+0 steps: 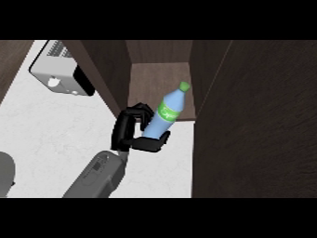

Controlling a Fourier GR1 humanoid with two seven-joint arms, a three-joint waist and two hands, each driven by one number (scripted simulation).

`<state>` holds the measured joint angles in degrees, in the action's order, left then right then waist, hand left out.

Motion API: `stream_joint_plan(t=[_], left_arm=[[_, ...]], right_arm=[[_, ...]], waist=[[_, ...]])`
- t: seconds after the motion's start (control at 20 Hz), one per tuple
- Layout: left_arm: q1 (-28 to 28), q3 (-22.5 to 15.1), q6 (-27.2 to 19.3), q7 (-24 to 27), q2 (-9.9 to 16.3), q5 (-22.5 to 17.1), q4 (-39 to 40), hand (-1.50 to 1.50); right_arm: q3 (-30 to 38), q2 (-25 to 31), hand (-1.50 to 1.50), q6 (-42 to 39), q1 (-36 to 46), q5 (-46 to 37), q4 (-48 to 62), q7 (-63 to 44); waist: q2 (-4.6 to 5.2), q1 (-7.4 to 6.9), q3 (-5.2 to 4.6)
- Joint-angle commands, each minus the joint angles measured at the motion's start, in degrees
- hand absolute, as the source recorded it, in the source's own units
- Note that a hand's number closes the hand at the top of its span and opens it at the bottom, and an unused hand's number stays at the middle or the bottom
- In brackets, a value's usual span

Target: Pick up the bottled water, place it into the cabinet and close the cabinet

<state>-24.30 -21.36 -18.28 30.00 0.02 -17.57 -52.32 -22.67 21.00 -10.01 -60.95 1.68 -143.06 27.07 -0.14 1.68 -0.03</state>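
Head view, frame centre: one hand [135, 130], probably the left, clasps the bottled water [166, 116] before the cabinet [159, 76]; its cap could clip the door [257, 116].

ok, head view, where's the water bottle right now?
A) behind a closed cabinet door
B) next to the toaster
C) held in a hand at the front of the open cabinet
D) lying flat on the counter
C: the hand is curled round the lower part of the water bottle, which tilts with its green cap toward the open cabinet.
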Motion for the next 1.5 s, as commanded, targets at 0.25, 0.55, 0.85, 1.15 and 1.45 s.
stream_joint_plan(t=[0.25, 0.55, 0.85, 1.15, 1.45], left_arm=[[-14.03, -3.4, -10.66, -7.98, -0.02, -6.4, 5.86, 1.5], [-22.55, 1.35, -10.0, -7.95, -0.02, -12.52, 16.5, 1.5], [-28.69, 3.49, -17.72, -7.64, -0.02, -11.08, 25.25, 1.5], [-34.86, -0.2, -28.12, -8.41, 0.68, -3.59, 36.4, 1.5], [-40.65, 1.05, -31.07, -8.76, 0.03, -2.78, 42.63, -1.5]], right_arm=[[4.75, 1.23, -1.5, -1.31, -3.34, 6.07, -6.26, 0.25], [5.77, 1.83, -1.5, -2.95, -2.27, 6.58, -6.68, -0.33], [5.34, 1.45, -1.5, -4.29, -4.63, 6.02, -6.99, 2.29], [6.59, 0.77, -1.5, -5.74, -2.76, 5.52, -0.8, 5.7], [9.68, 2.24, -1.5, -6.59, -1.89, 8.4, -4.31, 2.44]], waist=[[0.28, 0.78, 0.0], [0.95, 1.77, -0.06], [0.71, 2.02, -0.03], [0.93, 2.42, 0.08], [1.9, 2.37, -0.03]])
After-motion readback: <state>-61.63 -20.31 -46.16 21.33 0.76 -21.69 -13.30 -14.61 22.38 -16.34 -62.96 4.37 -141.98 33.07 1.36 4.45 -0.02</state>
